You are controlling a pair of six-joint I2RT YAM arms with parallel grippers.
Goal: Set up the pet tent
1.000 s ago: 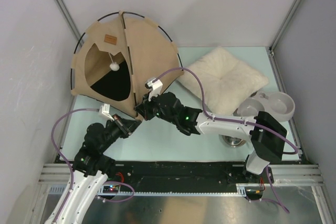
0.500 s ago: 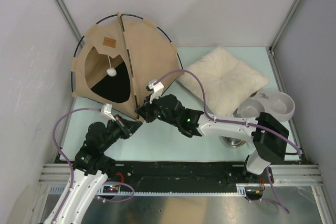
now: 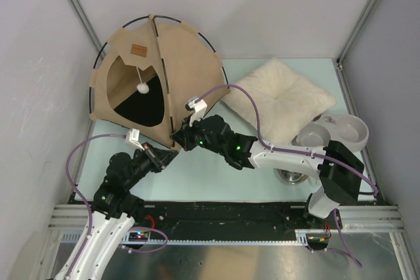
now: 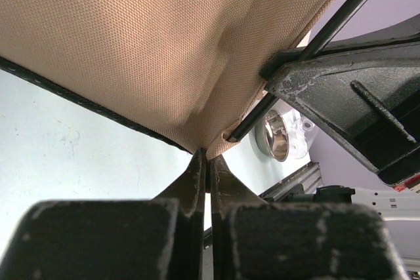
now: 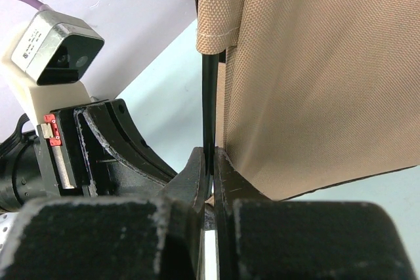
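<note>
The pet tent (image 3: 177,57) stands at the back left, tan canvas on thin black poles, with a brown label, a white pom-pom (image 3: 142,86) in its rounded doorway and a dark floor. Both grippers meet at its near bottom corner. My left gripper (image 3: 168,154) (image 4: 207,155) is shut on the canvas tip of that corner. My right gripper (image 3: 178,138) (image 5: 211,152) is shut on the black pole (image 5: 209,96) that runs along the canvas edge. The pole's lower end runs on past the fingers into the canvas tip.
A fluffy cream pillow (image 3: 282,100) lies to the right of the tent. A grey double pet bowl (image 3: 338,130) sits at the right edge, and a metal bowl (image 3: 292,175) lies under the right arm. Grey walls stand close behind and beside the tent.
The tent has rocked slightly and its pom-pom has swung a little. The right gripper has shifted a touch at the corner. The left arm has barely moved.
</note>
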